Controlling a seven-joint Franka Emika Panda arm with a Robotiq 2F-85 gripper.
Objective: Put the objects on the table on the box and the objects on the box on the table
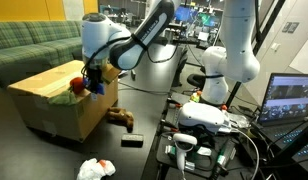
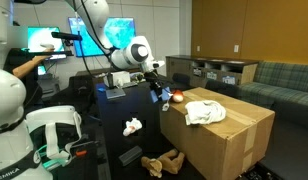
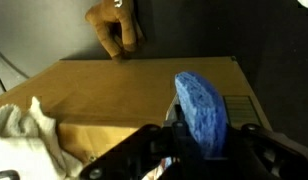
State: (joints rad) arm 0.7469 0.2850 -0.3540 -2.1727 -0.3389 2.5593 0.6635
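My claw (image 3: 204,138) hangs just past the edge of the cardboard box (image 3: 134,90), near one of its corners. It is closed partway on a blue object (image 3: 199,100), one finger against each side. The blue object stands upright between the fingers, out past the edge of the box top; I cannot tell whether its lower end touches the cardboard.

In an exterior view, something red (image 1: 76,85) and something green (image 1: 60,98) lie on the box top just beside my claw. A white cloth (image 2: 206,112) lies rumpled on the box lid, apart from the blue object.

The box stands on the dark table (image 1: 144,110). A brown soft toy (image 1: 119,118) lies on the table at the foot of the box. In the wrist view it shows beyond the far edge of the lid. A small flat black thing (image 1: 132,140) lies near the toy, farther from the box. A crumpled white rag (image 1: 94,168) lies on the table well apart from the box, towards the table's edge.
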